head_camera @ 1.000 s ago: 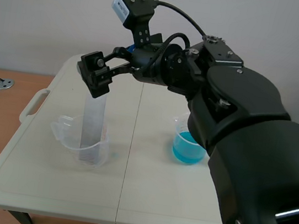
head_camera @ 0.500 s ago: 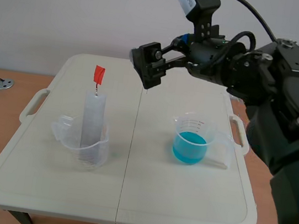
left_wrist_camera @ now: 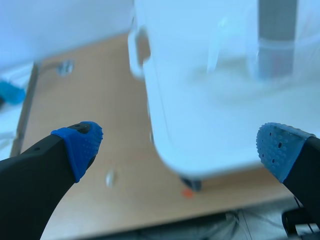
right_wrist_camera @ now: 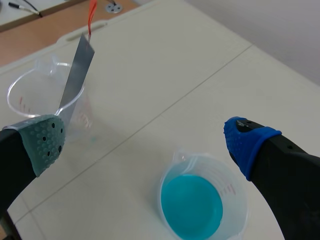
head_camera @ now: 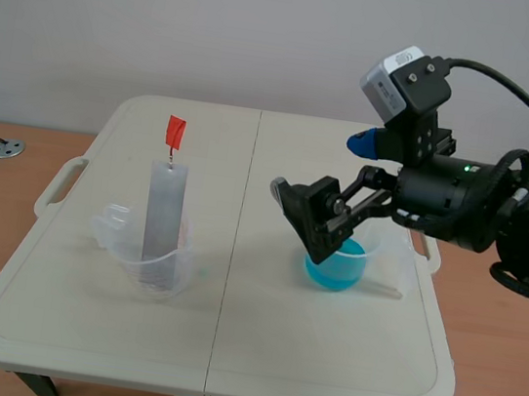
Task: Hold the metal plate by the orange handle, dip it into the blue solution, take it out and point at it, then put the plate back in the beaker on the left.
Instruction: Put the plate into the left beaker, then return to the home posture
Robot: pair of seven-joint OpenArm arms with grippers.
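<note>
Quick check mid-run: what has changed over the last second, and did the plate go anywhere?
The right gripper drew away from the orange handle, swung up and back toward its own side, then came down over the beaker of blue solution. Its fingers are open and hold nothing. The metal plate stayed standing in the left beaker, and both beakers kept their places.

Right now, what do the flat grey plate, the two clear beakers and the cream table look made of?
Flat grey plate: likely metal; dull even sheen, thin, straight edges.
Clear left beaker and blue-filled beaker: probably plastic; slightly cloudy walls, moulded spouts, printed graduations.
Cream table: matte moulded plastic, by its rounded rim and side handles.
</note>
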